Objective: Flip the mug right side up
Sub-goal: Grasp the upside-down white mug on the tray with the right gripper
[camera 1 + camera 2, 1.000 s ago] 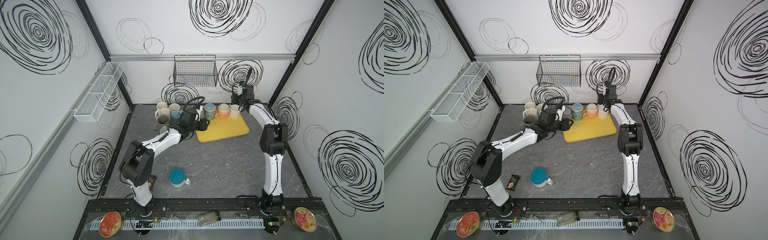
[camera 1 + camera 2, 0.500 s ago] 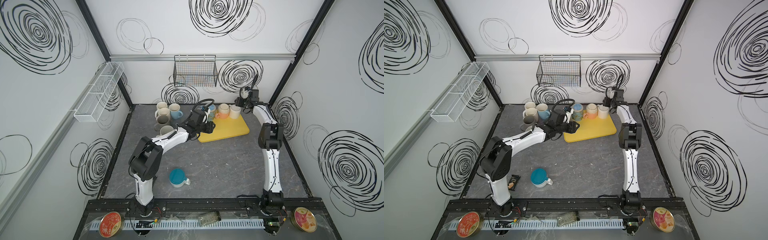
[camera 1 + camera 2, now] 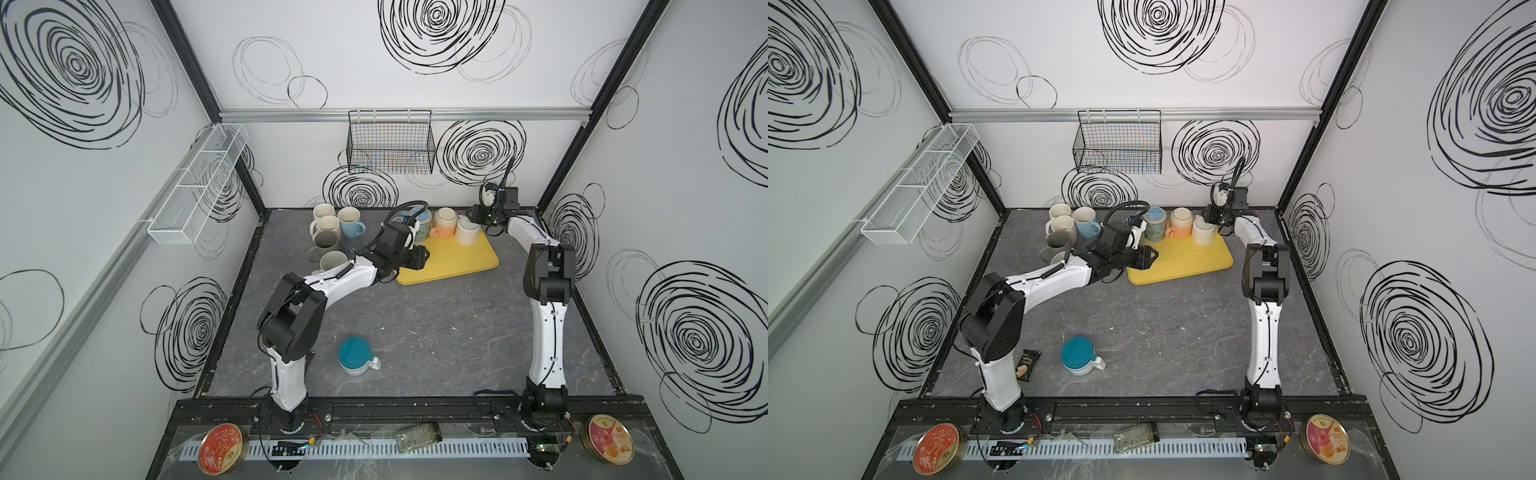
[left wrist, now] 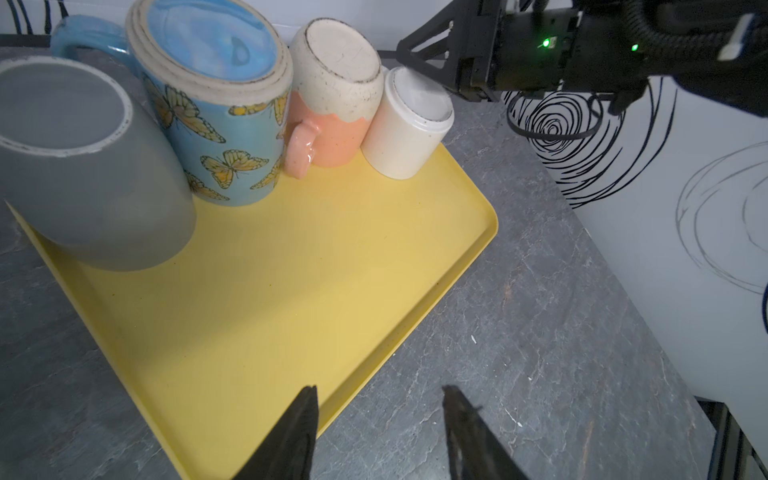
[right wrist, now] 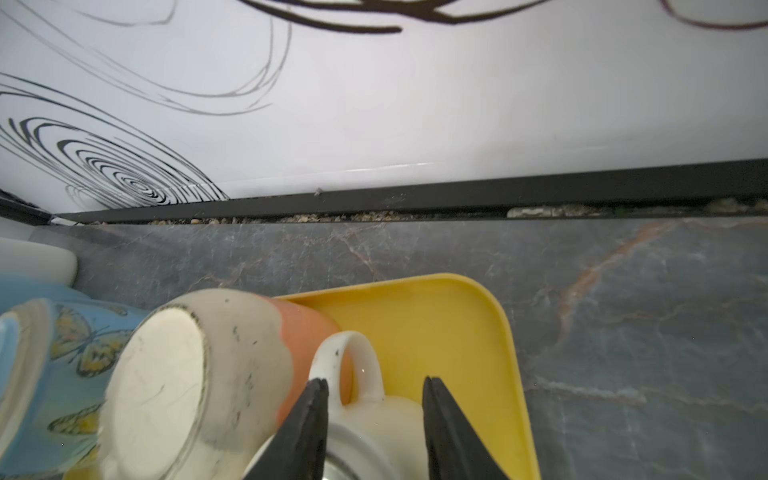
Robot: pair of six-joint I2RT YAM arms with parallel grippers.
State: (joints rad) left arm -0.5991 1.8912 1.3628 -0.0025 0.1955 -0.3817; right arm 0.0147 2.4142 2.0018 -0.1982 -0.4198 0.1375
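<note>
Nearest me, an upright white mug with a teal top sits alone on the grey stone-look tabletop. Further in, the left gripper hovers over the near edge of the flat yellow plastic tray, jaws apart and empty. At the tray's far corner stands the small cream ceramic mug (base up, rim down). The right gripper straddles it, but I cannot tell whether it pinches.

Black wire basket, white mesh rack, red tin

Both top views look down from high in front over the whole table, and each wrist camera looks closely at the yellow tray and white mug, which all views share.
</note>
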